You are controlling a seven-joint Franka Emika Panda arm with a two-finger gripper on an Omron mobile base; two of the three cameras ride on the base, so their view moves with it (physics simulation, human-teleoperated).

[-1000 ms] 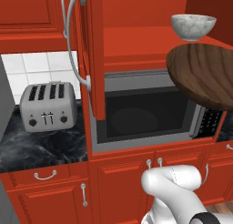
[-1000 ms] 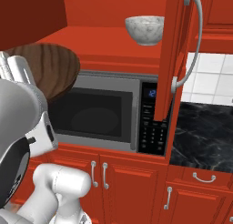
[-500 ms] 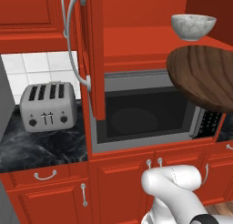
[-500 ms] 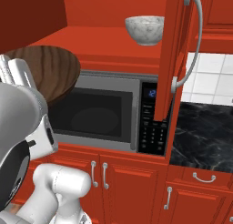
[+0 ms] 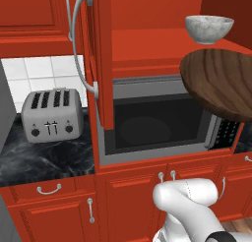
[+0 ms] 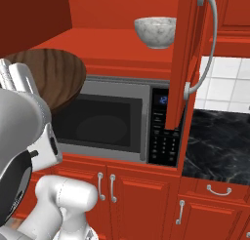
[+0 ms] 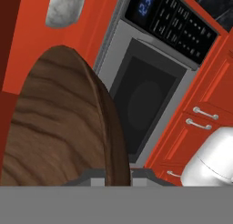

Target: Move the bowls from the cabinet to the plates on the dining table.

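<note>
Little is seen to have moved since the earliest frames: the claw and the wood bowl (image 5: 219, 83) hang slightly lower before the microwave (image 5: 162, 123), and the base cameras are unshifted. The bowl is held out of the cabinet (image 5: 147, 34), tilted, in front of the microwave's upper corner. In the hand view its rim (image 7: 109, 127) is pinched on edge between the two tips of the claw (image 7: 117, 173), which is closed narrowly on it; the bowl's body rises away from the claw. The white bowl (image 5: 208, 28) stands upright on the cabinet's red shelf, above and beyond the claw, apart from the held bowl. The cabinet door (image 6: 188, 58) is swung open, its curved silver handle (image 6: 207, 44) facing outward, to the side of the claw. Below the claw the microwave's dark window and keypad (image 6: 161, 131) are seen, with red drawers (image 6: 215, 190) beneath. A toaster (image 5: 51, 115) sits on the dark marble worktop (image 5: 44, 157), well off to the claw's left.
</note>
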